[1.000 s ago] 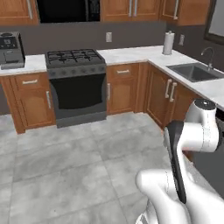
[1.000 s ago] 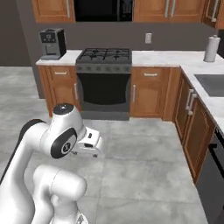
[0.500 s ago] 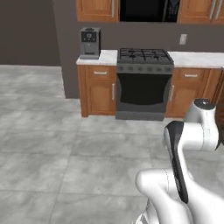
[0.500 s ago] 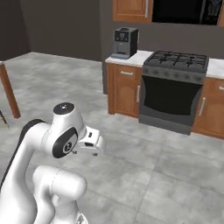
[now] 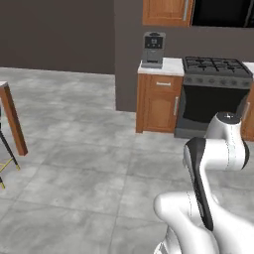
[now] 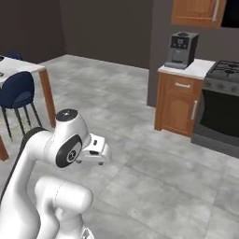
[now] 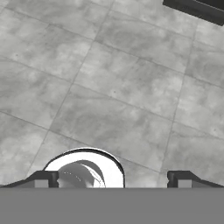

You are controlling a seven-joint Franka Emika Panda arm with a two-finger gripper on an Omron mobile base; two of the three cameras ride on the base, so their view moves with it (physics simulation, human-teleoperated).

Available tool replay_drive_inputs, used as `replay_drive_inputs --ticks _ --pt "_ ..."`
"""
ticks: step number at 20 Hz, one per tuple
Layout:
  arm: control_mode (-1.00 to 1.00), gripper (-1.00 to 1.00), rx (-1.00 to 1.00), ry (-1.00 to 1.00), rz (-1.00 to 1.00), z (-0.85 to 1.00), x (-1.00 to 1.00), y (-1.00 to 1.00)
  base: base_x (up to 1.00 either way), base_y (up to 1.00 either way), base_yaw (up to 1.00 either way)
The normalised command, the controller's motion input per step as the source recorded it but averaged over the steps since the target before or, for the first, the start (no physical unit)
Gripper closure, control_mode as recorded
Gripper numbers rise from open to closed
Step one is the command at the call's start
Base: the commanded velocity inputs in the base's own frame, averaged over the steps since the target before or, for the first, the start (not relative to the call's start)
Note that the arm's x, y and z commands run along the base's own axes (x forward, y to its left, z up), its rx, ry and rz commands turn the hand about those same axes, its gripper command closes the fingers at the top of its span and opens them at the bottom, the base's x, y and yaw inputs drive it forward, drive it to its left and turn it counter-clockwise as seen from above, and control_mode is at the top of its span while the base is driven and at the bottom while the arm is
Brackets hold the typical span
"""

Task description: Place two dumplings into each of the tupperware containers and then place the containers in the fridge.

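The dumplings, the tupperware containers and the fridge are out of view. My gripper (image 7: 112, 180) hangs over bare grey floor tiles and points down at them. Its two dark fingertips (image 7: 43, 178) stand wide apart, open, with nothing between them. In the right base view the white hand (image 6: 95, 150) juts out from the folded arm, low in front of the base.
A wooden base cabinet (image 5: 158, 101) carries a coffee machine (image 5: 153, 48) next to a black stove (image 5: 214, 67). On the left stand a table (image 6: 21, 67) with a wooden leg (image 5: 12, 119) and a navy chair (image 6: 17, 93). Open tiled floor lies between.
The whole picture has swung: the base has turned left, so the stove and cabinets slid to the right and the table and chair came into view. The arm keeps its folded pose, gripper open.
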Motion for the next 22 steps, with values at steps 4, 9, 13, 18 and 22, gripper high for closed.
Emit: replay_drive_inputs --ticks 4,9,13,18,22 --pt "1.00 -1.00 0.00 0.00 0.00 0.00 0.00 0.00 0.35 1.00 0.16" --pt "1.00 -1.00 0.00 0.00 0.00 0.00 0.00 0.00 0.27 1.00 -0.03" --pt "1.00 -1.00 0.00 0.00 0.00 0.00 0.00 0.00 0.09 1.00 -0.14" --pt "1.00 -1.00 0.00 0.00 0.00 0.00 0.00 0.00 0.01 1.00 -0.19" --pt "1.00 -1.00 0.00 0.00 0.00 0.00 0.00 0.00 0.00 1.00 -0.19"
